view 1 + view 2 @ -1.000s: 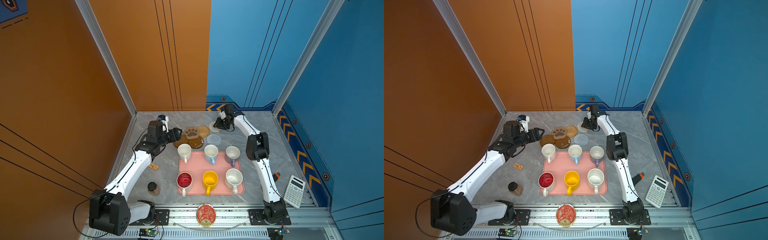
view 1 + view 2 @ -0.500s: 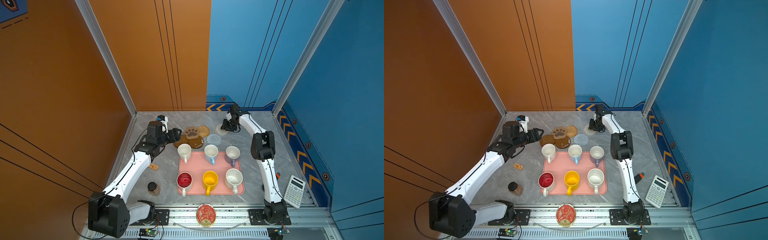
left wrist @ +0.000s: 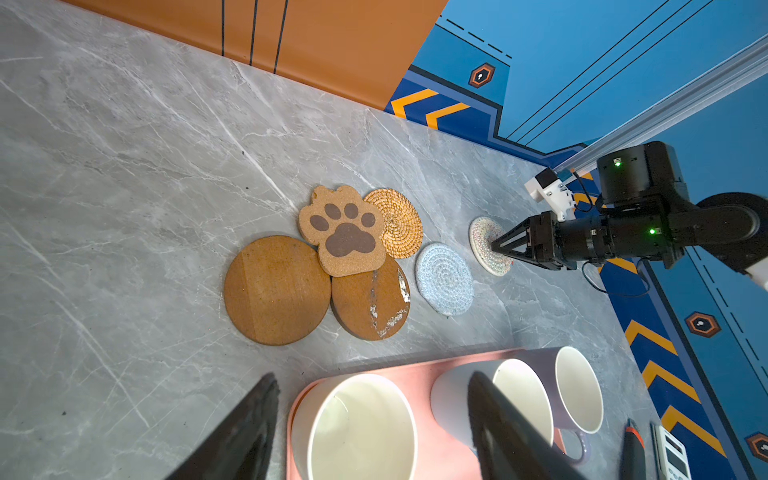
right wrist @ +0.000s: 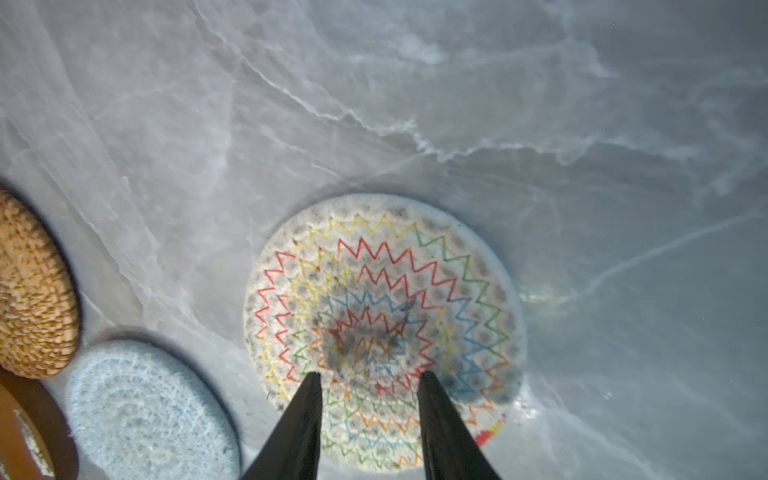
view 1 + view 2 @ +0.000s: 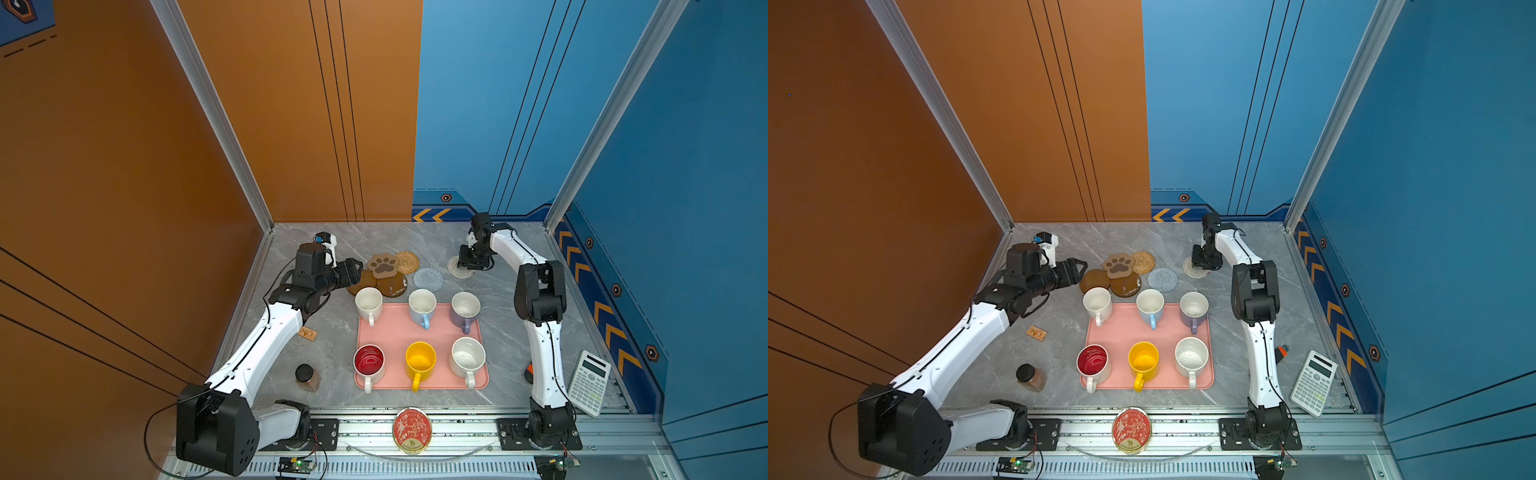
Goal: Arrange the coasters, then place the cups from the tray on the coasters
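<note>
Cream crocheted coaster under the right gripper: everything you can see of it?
The cream coaster is a flat round crocheted mat, grey-flecked, with concentric zigzag stitching in red, yellow, green and blue and a dark smudge at centre. It lies on the marbled table, clear of the blue-grey coaster. The right gripper points at it, jaws parted, tips on or above it.

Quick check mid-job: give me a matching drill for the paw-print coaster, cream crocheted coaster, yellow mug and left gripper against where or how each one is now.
1 paw-print coaster
2 cream crocheted coaster
3 yellow mug
4 left gripper

a on the tray
b open, empty
c atop the brown discs
d beneath the right gripper's tips

Pairs: 1-c, 2-d, 3-a, 4-b
</note>
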{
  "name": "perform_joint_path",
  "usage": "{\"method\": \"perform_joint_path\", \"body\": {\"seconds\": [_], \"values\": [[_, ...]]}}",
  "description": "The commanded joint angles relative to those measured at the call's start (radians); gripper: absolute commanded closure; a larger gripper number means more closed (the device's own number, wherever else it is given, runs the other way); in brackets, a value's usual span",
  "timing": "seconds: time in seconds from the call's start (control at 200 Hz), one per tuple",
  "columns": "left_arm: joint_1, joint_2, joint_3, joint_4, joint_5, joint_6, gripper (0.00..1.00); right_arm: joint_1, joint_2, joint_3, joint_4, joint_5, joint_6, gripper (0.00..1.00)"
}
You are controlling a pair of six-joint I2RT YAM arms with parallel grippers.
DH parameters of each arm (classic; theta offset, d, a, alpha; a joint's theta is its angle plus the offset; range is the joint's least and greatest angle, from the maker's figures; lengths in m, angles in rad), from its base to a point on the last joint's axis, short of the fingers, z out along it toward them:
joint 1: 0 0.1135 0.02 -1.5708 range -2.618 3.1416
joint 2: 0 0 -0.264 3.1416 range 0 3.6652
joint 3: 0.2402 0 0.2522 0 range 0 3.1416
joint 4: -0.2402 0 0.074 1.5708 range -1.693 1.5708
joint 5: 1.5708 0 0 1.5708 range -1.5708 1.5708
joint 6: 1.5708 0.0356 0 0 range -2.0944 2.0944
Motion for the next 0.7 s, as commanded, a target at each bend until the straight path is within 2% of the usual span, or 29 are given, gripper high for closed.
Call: {"method": "perform_joint_path", "body": {"seconds": [0.0,0.24,0.696], "values": [[-0.011,-0.012,-0.001,-0.025,-0.023,0.027,0.27,-0.024,-0.050,-0.063,-0.066,0.065,-0.035,0.62],[-0.022,-0.019,0.012,-0.033,-0.023,0.038,0.27,-0.058,-0.099,-0.145,-0.063,0.091,-0.052,0.62],[-0.043,-0.040,0.013,-0.076,-0.067,0.057,0.27,-0.089,-0.128,-0.195,-0.063,0.122,-0.056,0.63]]}}
